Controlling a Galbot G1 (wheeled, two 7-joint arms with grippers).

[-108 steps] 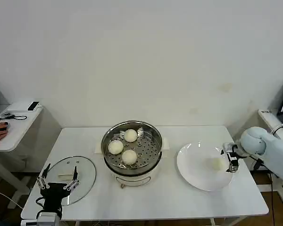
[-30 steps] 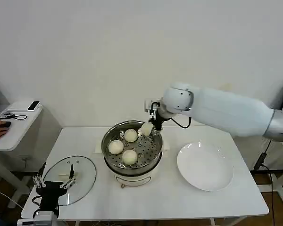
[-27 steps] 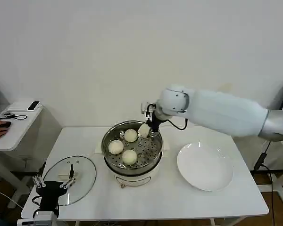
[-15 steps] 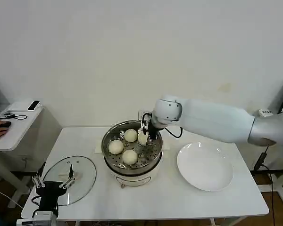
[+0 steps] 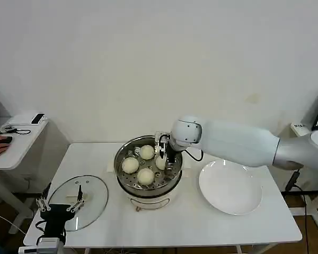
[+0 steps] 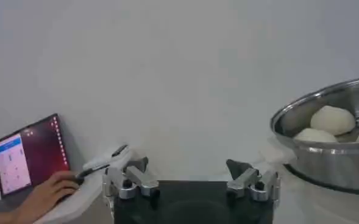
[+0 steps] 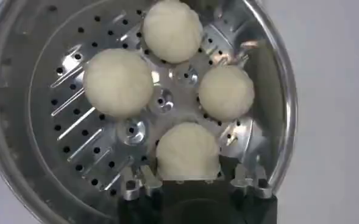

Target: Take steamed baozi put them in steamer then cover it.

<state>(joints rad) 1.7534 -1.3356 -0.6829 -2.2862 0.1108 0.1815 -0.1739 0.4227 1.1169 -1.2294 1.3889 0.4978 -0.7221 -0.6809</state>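
Stainless steel frames the whole job at centre frame in the head view: the steamer [image 5: 148,168] sits mid-bench on its white base, and your right tool [image 5: 164,159] is down inside its right half with the fourth baozi [image 5: 161,162] between its fingers. You are at the placing step, and by my reading it is the last bun, since the white plate [image 5: 230,186] at right of centre lies bare and three buns sit on the tray already.

Look at the right wrist view for what the head view hides. There the four steamed baozi [image 7: 174,89] show as a diamond on the perforated tray, and the held one [image 7: 188,152] sits at lower centre between the tool's two finger pads [image 7: 144,181], narrow on it and seemingly resting on the tray. The head view cannot tell you whether that bun touches down.

Your next move calls for letting go and lifting straight up, clear of the neighbouring buns and the rim.

After that comes the cover [image 5: 77,201], the glass lid lying flat at lower left of the head view. Your left tool [image 5: 61,206] waits over its near edge, fingers spread wide. The left wrist view shows those fingers [image 6: 134,178] apart with nothing between them, and the pot's rim at its right edge.
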